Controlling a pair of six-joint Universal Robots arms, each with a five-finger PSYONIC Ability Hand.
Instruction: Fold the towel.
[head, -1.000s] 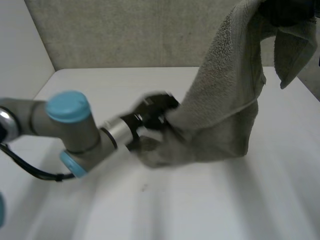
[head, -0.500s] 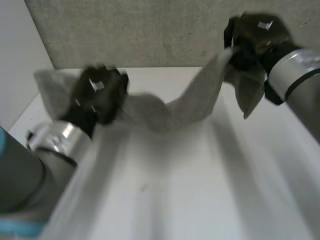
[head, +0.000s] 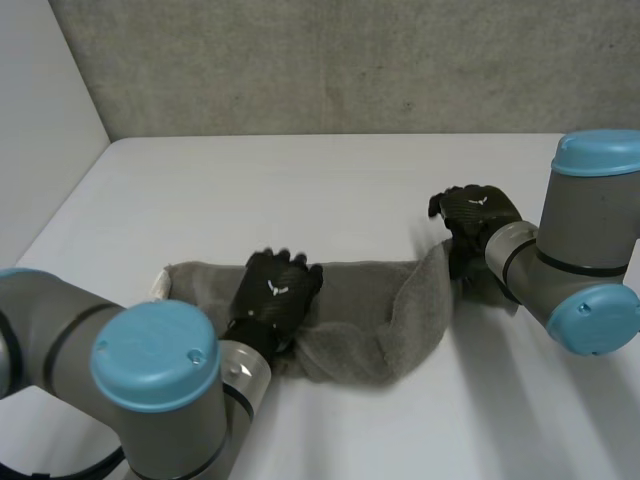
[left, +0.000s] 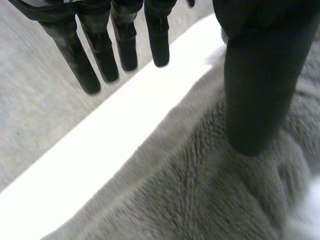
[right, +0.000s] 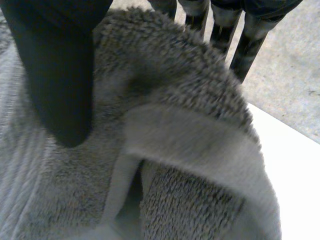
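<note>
A grey towel (head: 370, 320) lies in a long rumpled band across the near middle of the white table (head: 330, 180). My left hand (head: 275, 295) rests over its left part. In the left wrist view the fingers (left: 100, 55) are straight and spread off the thumb (left: 255, 90), which hovers at the towel (left: 200, 190); nothing is pinched. My right hand (head: 478, 212) is at the towel's raised right end. There a thick fold of towel (right: 175, 115) stands between the thumb (right: 55, 75) and the straight fingers (right: 240, 45), which are apart from each other.
A grey wall (head: 330, 60) runs along the table's far edge and a white wall (head: 40, 110) bounds its left side. Bare tabletop lies beyond the towel and in front of it.
The towel, held up in the air by both shut hands, has come down onto the table. Both hands have moved down and toward me and have spread their fingers.
</note>
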